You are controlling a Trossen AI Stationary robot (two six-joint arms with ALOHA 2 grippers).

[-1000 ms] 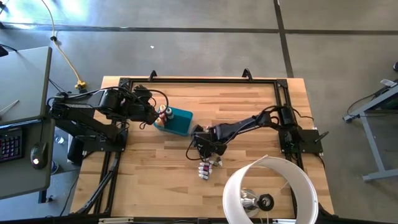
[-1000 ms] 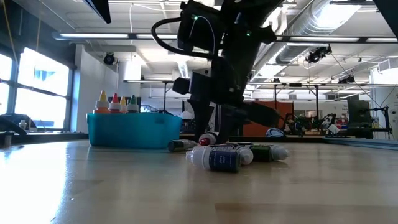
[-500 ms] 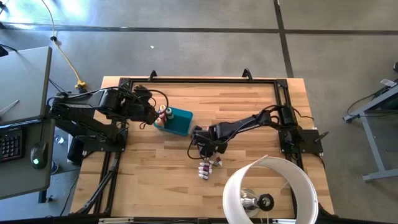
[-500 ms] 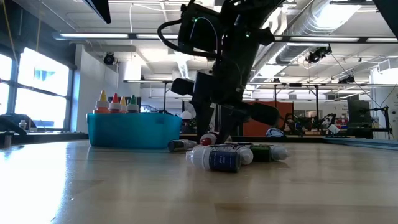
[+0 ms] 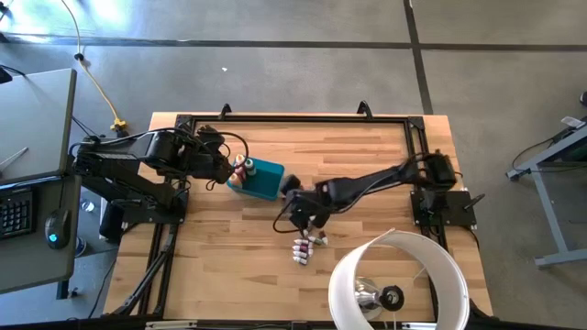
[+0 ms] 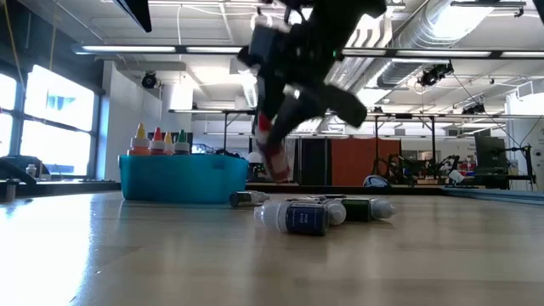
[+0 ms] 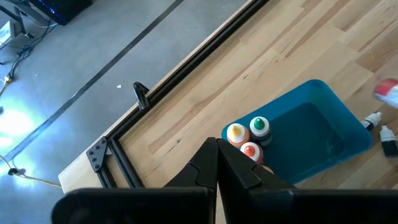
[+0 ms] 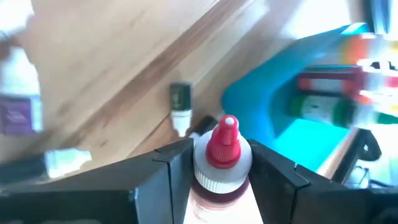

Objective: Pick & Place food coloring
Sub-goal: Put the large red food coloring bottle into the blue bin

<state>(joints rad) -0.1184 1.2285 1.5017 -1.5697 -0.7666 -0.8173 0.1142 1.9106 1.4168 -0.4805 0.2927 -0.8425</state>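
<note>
The pale wooden plank counter (image 5: pixel 367 156), edged by a black metal frame (image 5: pixel 293 119), carries a teal rectangular plastic bin (image 5: pixel 267 177) left of centre. Near the middle, a small cluster of finger-sized squeeze bottles (image 5: pixel 307 246) lies on its sides, apart from the bin.

Red-capped bottle (image 8: pixel 222 155) is showing white at its collar; teal bin (image 6: pixel 183 177) is carrying orange, red and green caps (image 6: pixel 158 139); blond-striped wooden table (image 5: pixel 367 151) is gleaming.
</note>
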